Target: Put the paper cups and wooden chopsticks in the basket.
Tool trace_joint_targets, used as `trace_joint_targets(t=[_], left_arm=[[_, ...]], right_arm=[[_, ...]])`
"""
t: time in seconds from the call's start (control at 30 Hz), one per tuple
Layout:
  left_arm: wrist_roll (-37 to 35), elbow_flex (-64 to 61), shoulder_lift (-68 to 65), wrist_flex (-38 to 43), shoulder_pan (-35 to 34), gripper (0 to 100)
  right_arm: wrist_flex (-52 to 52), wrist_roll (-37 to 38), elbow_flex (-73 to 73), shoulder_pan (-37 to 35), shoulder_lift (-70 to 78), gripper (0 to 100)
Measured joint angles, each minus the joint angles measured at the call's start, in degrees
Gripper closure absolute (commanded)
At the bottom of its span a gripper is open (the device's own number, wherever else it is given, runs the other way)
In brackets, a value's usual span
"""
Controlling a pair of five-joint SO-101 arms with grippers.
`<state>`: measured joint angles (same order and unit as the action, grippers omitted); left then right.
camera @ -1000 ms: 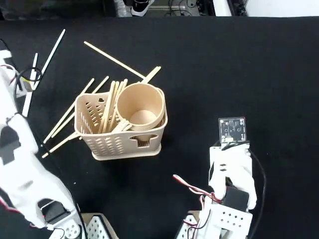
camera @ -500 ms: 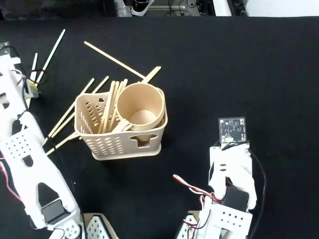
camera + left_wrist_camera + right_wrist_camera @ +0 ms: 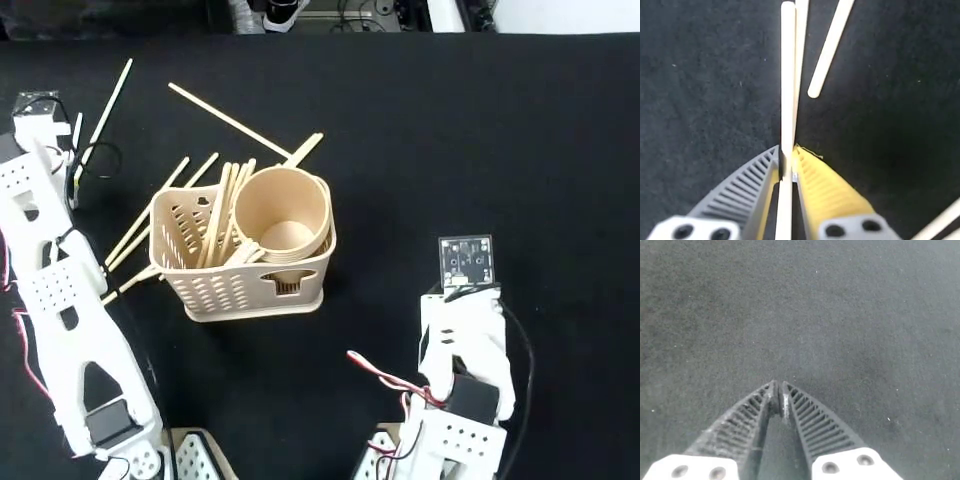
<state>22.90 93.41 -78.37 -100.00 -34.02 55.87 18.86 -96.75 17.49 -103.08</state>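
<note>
Basket (image 3: 215, 290) left of centre in the high view holds paper cups (image 3: 285, 215) and several chopsticks (image 3: 222, 215). Upper left, the left claw (image 3: 787, 159) is clamped on one chopstick (image 3: 788, 75) above the black desk (image 3: 480, 130). Lower right, the right claw (image 3: 777, 399) is closed, empty.

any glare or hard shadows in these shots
High view: flat, even light, no glare on the black cloth table, barely a shadow round the beige slotted plastic basket. Left wrist view: the pale wooden chopstick pinched in the left claw is lit bright. Right wrist view: a faint shadow ahead of the shut right claw.
</note>
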Motion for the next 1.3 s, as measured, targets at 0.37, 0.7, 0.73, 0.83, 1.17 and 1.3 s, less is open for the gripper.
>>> trace_joint_targets(t=[0.37,0.7,0.73,0.83,1.17,1.3], left_arm=[[-10.11,-13.89,18.29,-0.62,-2.20,97],[-10.20,-56.09,64.70,0.88,0.53,97],[-10.20,-60.22,70.33,2.37,1.41,97],[-10.90,-71.65,86.77,8.88,3.52,97],[-27.43,-109.89,139.43,39.47,13.71,97],[-29.54,-124.31,154.37,54.59,22.77,97]], right_arm=[[0.00,0.00,0.00,0.00,0.00,98.5],[0.00,0.00,0.00,0.00,0.00,98.5],[0.00,0.00,0.00,0.00,0.00,98.5],[0.00,0.00,0.00,0.00,0.00,98.5],[0.00,0.00,0.00,0.00,0.00,98.5],[0.00,0.00,0.00,0.00,0.00,98.5]])
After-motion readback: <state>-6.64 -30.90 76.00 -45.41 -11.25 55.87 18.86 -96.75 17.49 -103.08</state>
